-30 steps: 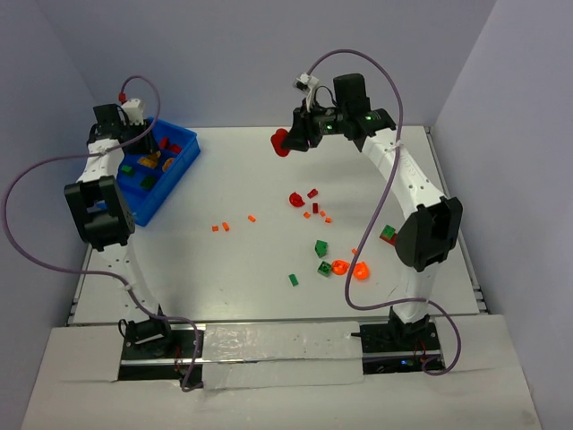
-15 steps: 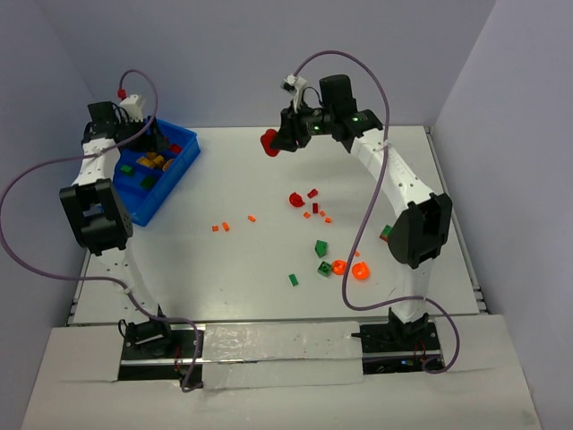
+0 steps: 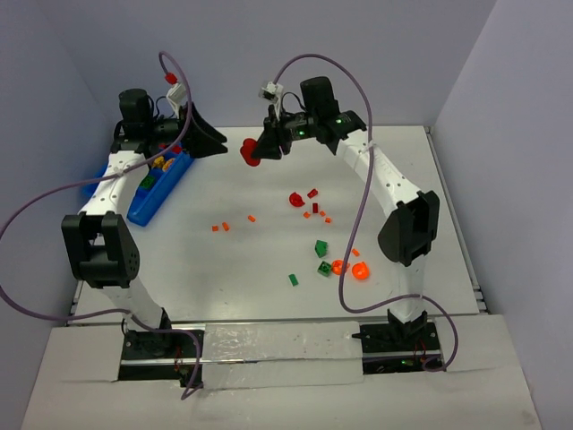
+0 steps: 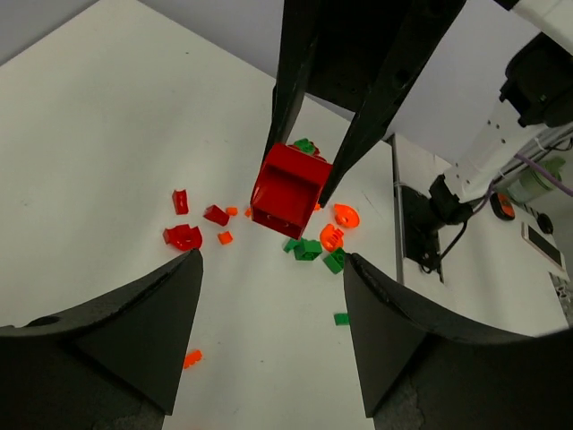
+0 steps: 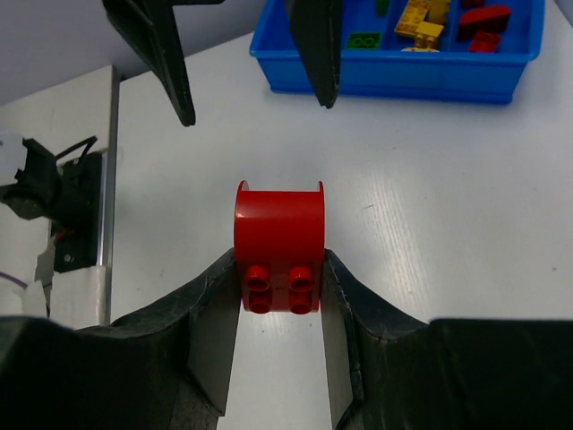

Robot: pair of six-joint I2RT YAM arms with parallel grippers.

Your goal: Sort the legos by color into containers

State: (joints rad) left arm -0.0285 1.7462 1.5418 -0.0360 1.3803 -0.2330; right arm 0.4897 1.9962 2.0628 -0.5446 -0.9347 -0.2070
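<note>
My right gripper (image 3: 260,147) is shut on a large red curved brick (image 3: 248,153) and holds it in the air over the far middle of the table; the right wrist view shows the brick (image 5: 278,242) pinched between the fingers, studs toward the camera. My left gripper (image 3: 213,143) is open and empty, pointing right, just left of that brick. In the left wrist view the brick (image 4: 288,190) hangs ahead of the open fingers. The blue bin (image 3: 143,208) sits far left, partly hidden by the left arm, and holds yellow, red and green bricks (image 5: 417,20).
Loose legos lie right of centre: red pieces (image 3: 296,199), small orange bits (image 3: 252,218), green bricks (image 3: 320,248) and two translucent orange rounded pieces (image 3: 360,270). Three orange bits (image 3: 220,227) lie nearer the middle. The right arm's elbow (image 3: 408,224) stands over the right side.
The left arm swung out from over the bin to the right, now facing the right gripper. The right gripper moved left, carrying the red brick.
</note>
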